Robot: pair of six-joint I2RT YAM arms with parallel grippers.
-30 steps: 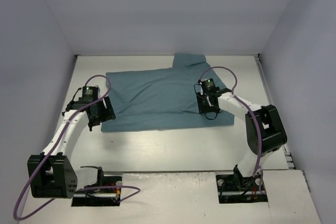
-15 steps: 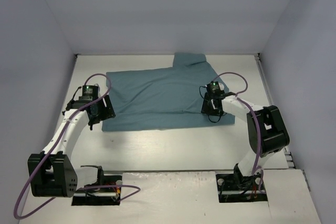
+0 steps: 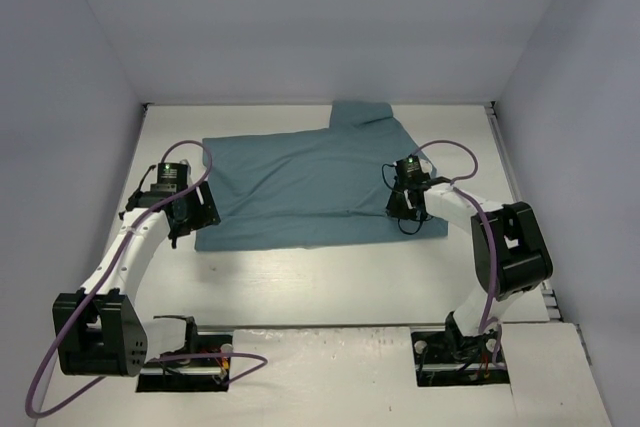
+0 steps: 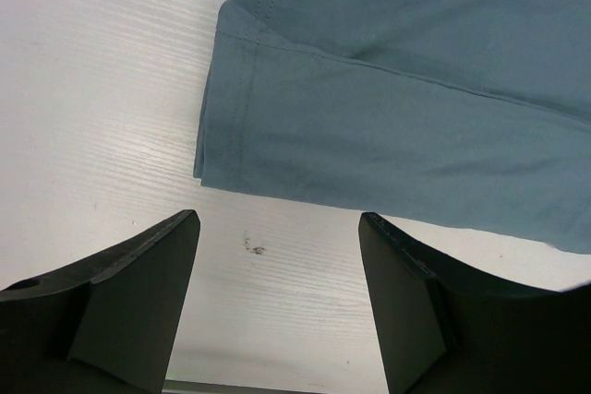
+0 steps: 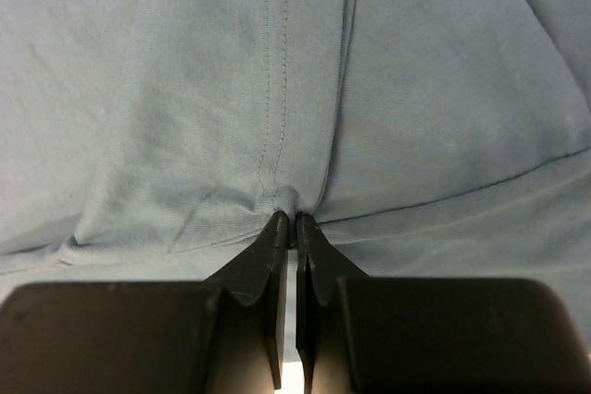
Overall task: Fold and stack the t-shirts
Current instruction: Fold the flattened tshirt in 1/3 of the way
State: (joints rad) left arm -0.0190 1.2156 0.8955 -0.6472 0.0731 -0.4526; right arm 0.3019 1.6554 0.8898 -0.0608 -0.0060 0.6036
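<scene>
1. Right wrist view: the right gripper (image 5: 295, 220) is seen pressed together on a small pucker of the t-shirt (image 5: 277, 80), right at a stitched seam. The garment is spread flat on the bench (image 3: 320, 277) ahead of it. Only a thin nip of cloth is held, so it could be pulled from the tips once the cloth is lifted.
2. How many layers are caught cannot be told for certain. If only the upper layer is pinched, the layers beneath the right gripper would be left lying and the fold would be spoiled.
3. The left gripper (image 4: 277, 220) is spread, with nothing between its fingers, and the garment's hemmed corner lies just ahead of it. If the right side is raised alone, the cloth would likely be skewed and dragged toward the right gripper.
4. If the left gripper is closed where it stands, only bare bench would be met and the corner would be missed.
</scene>
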